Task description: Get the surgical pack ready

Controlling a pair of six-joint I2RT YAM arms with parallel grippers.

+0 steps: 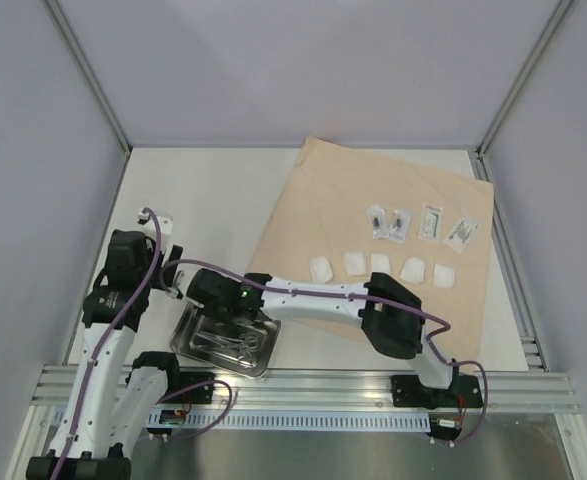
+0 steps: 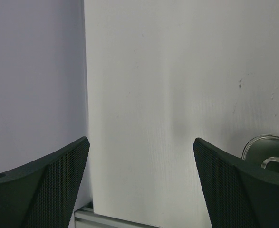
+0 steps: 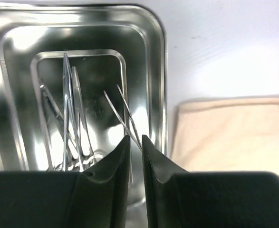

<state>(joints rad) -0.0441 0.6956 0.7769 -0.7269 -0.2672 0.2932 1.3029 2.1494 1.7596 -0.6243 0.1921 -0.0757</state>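
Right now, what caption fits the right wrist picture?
Right gripper above the steel tools lying in the shiny tray.

The near ends of the clamps (image 3: 67,109) and tweezers (image 3: 121,111) are hidden behind the right claw (image 3: 135,139), so I cannot tell if it grips them. The steel tray (image 3: 157,71) is cut off on the left. From above, what is inside the small clear packets (image 1: 432,222) is too small to tell.
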